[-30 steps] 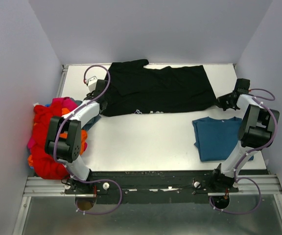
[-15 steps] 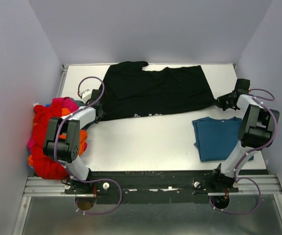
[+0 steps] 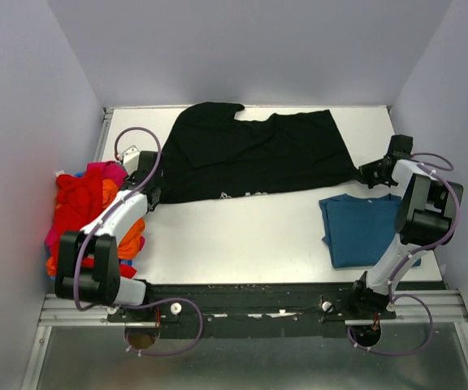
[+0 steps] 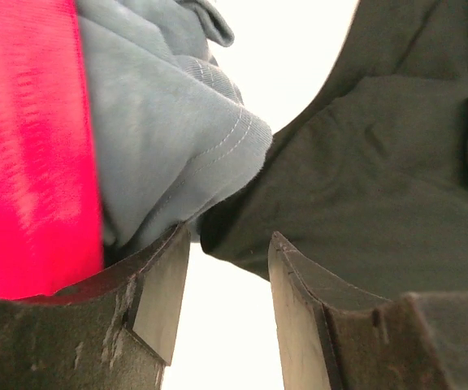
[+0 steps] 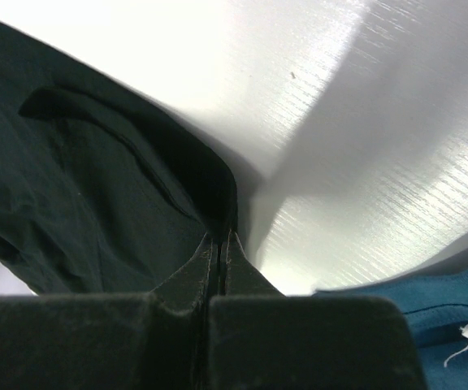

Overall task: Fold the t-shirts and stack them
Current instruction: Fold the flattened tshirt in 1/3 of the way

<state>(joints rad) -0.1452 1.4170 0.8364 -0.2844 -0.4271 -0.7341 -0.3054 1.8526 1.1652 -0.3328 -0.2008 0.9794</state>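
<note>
I have the black t-shirt [image 3: 258, 154] spread across the far half of the table [image 3: 242, 236]. Its body lies mostly flat, one sleeve pokes up toward the back edge, and a strip of pale print shows along the near hem. My right pincer [image 3: 370, 172] sits at the shirt's right-hand corner. On the right wrist camera the right pincer [image 5: 220, 236] has its jaws pressed together on a fold of that black cloth [image 5: 96, 187], which rises in a taut ridge to the tips. My left pincer [image 3: 153, 191] is at the shirt's near-left corner. On the left wrist camera the left pincer [image 4: 227, 244] stands moderately apart with bare table showing through the gap, and the black hem [image 4: 364, 179] ends just beyond the tips without being clamped. A grey-blue t-shirt [image 4: 169, 138] bulges against the left finger [image 4: 162, 292], with red cloth [image 4: 31, 146] beside it. Both belong to the heap of red, orange and pink shirts [image 3: 80, 211] bunched at the table's left edge. The teal-blue t-shirt [image 3: 360, 227] lies folded flat on the near right of the table, just below the right pincer and apart from the black one.
</note>
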